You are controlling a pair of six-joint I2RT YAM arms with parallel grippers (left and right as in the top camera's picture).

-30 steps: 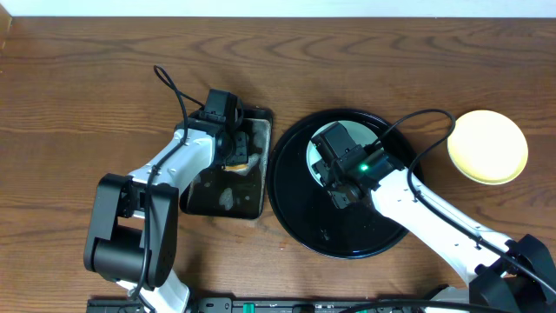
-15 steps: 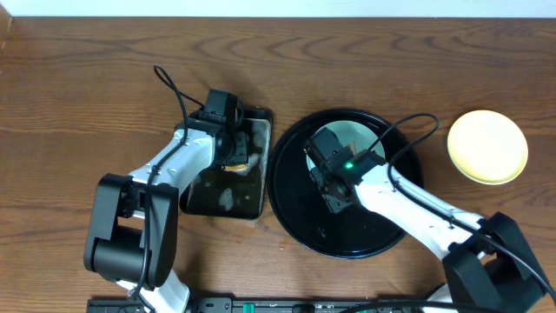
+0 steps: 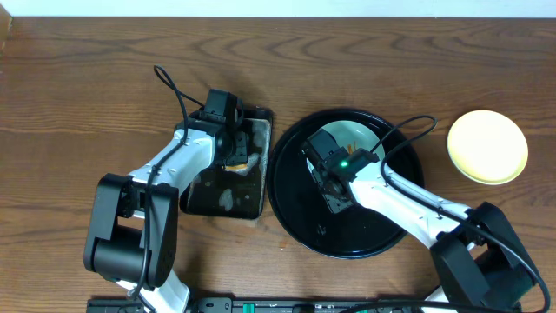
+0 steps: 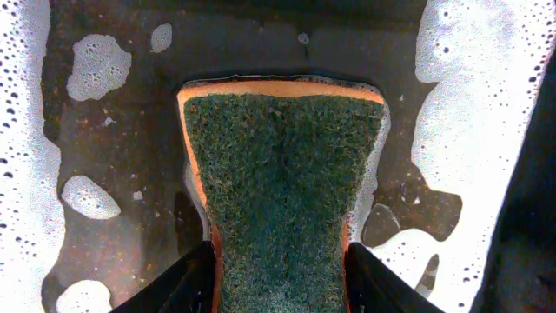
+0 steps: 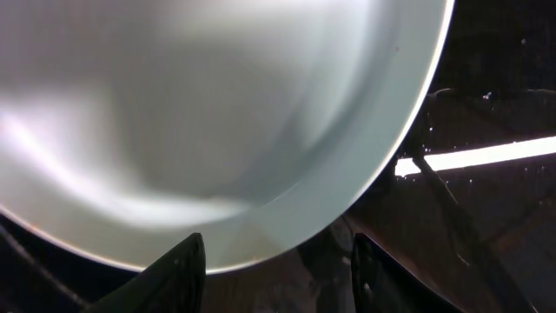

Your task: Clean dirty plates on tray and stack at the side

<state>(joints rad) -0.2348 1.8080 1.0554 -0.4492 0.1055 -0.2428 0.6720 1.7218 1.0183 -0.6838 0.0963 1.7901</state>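
Two plates show plainly. The yellow plate (image 3: pixel 487 146) sits alone on the bare desk (image 3: pixel 87 87), well apart from the tray (image 3: pixel 295 202) on its left. That is the likely stacking spot, and no sauce shows on it from above. The mint plate (image 3: pixel 358 135) lies inside the tray toward its far rim. Whether another plate hides beneath it cannot be told.

The right fingers (image 5: pixel 174 278) are partly open with the mint plate's curved edge running across the gap between them. They hang just off the rim and are not clamped on it, which I read as lining up to take the plate by its edge. Up close the plate is smooth, matte and pale, with a shallow dished slope to a thin lip. The tray beneath is glossy black and wet with droplets, so a thin rim may slip under a loose grasp.

The left fingers (image 4: pixel 182 287) are closed on the sponge (image 4: pixel 282 174), pinching it until its sides bow inward. Its coarse green scouring face is turned toward the camera, with soft orange foam behind. It is held down in the rectangular black pan (image 3: pixel 217 196), among patches of white foam (image 4: pixel 469 130) on dark water, probably to load it with soap before scrubbing.
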